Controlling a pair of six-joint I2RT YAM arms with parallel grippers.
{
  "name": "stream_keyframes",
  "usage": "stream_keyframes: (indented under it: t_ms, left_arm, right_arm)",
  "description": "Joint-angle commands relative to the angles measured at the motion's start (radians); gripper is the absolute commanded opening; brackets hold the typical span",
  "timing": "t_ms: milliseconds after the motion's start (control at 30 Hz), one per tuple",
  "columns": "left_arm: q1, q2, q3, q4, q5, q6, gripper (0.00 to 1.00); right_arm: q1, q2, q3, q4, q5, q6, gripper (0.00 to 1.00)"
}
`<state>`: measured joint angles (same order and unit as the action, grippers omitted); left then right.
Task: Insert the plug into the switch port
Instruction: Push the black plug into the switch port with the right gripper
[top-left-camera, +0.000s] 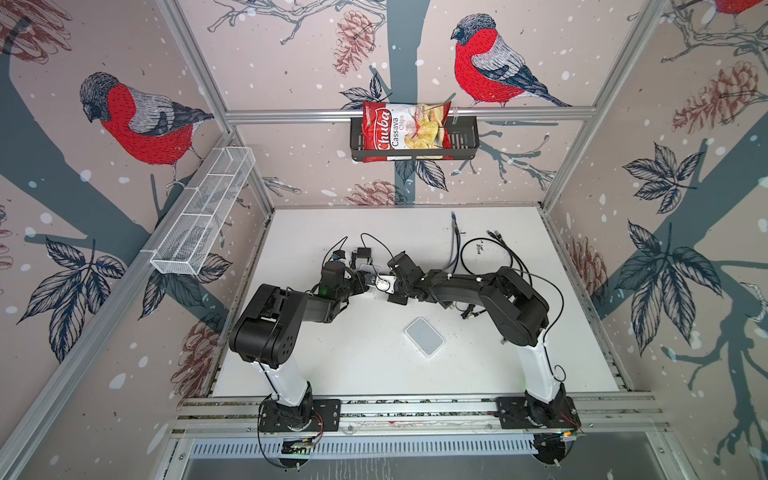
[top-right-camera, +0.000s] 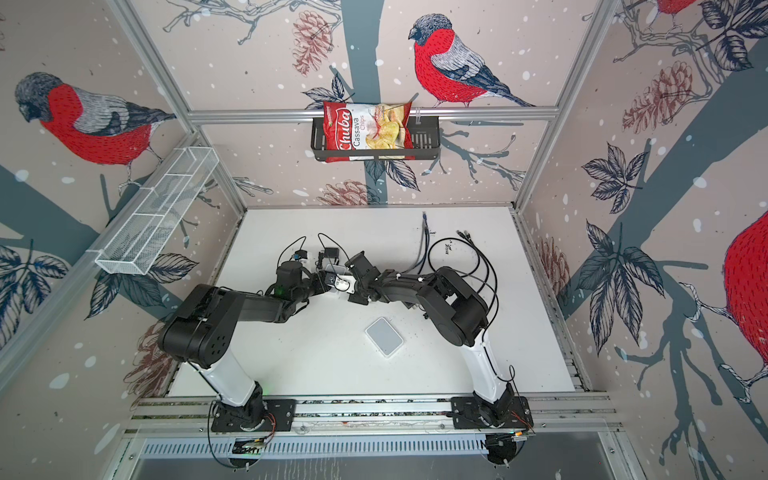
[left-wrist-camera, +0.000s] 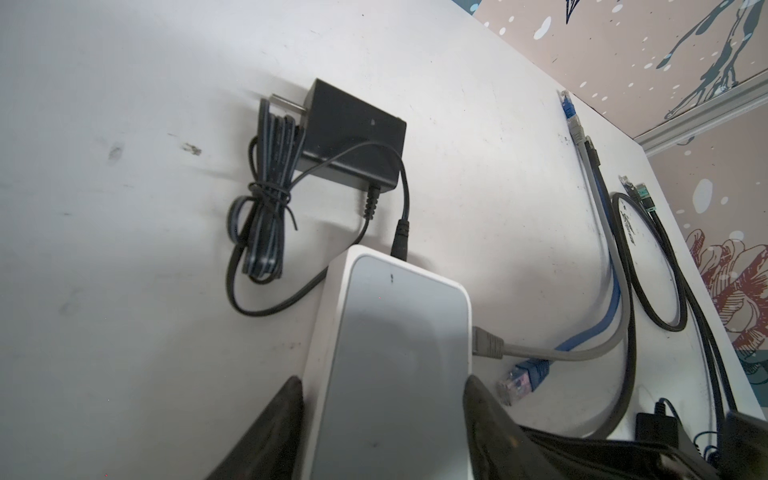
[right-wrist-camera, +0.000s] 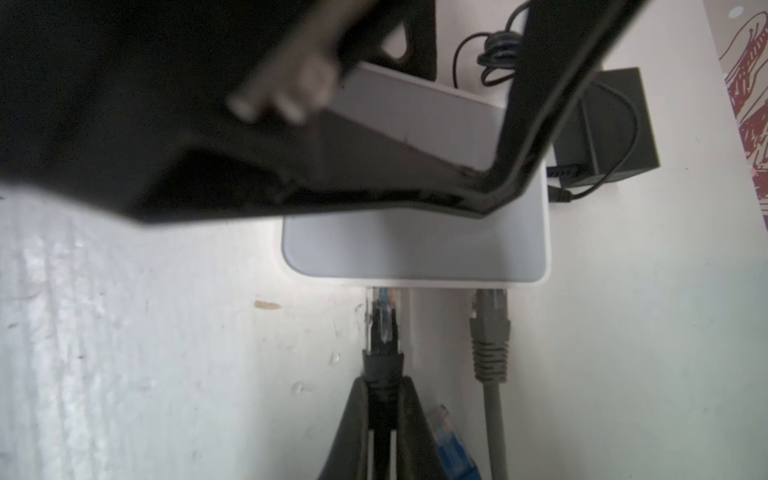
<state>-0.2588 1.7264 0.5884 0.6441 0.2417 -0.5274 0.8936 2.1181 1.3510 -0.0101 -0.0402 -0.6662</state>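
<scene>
The switch (left-wrist-camera: 399, 353) is a white box with a grey top, lying flat on the white table. My left gripper (left-wrist-camera: 383, 379) is part open around its two long sides. The plug (right-wrist-camera: 382, 328) is a black network plug with a clear tip. My right gripper (right-wrist-camera: 383, 380) is shut on its black boot. The clear tip meets the port side of the switch (right-wrist-camera: 415, 249); how deep it sits is hidden under the switch's edge. A grey plug (right-wrist-camera: 490, 332) sits in a port beside it.
A loose blue plug (right-wrist-camera: 451, 444) lies close by my right fingers. A black power adapter (left-wrist-camera: 353, 141) with bundled cord lies behind the switch. Several cables (top-left-camera: 457, 241) trail to the back right. Another white box (top-left-camera: 424, 336) rests nearer the front.
</scene>
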Motion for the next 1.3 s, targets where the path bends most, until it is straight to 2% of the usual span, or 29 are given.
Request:
stream_keyframes:
  t_ms: [0, 300, 667, 933, 1267]
  left_arm:
    - [-0.001, 0.008, -0.003, 0.043, 0.055, -0.019, 0.60]
    - [-0.001, 0.008, -0.009, 0.046, 0.065, -0.007, 0.60]
    - [-0.002, 0.011, -0.004, 0.051, 0.072, -0.004, 0.60]
    - [-0.002, 0.022, -0.014, 0.081, 0.091, -0.022, 0.59]
    - [-0.005, 0.033, -0.024, 0.131, 0.147, -0.020, 0.58]
  right_arm:
    - [0.005, -0.003, 0.008, 0.084, -0.012, 0.046, 0.00]
    - [0.005, 0.015, 0.031, 0.145, 0.047, 0.046, 0.00]
    - [0.029, 0.017, 0.019, 0.086, -0.106, -0.052, 0.00]
    - [0.029, 0.037, 0.037, 0.172, -0.033, 0.037, 0.00]
    - [0.040, 0.035, 0.032, 0.254, -0.100, 0.037, 0.00]
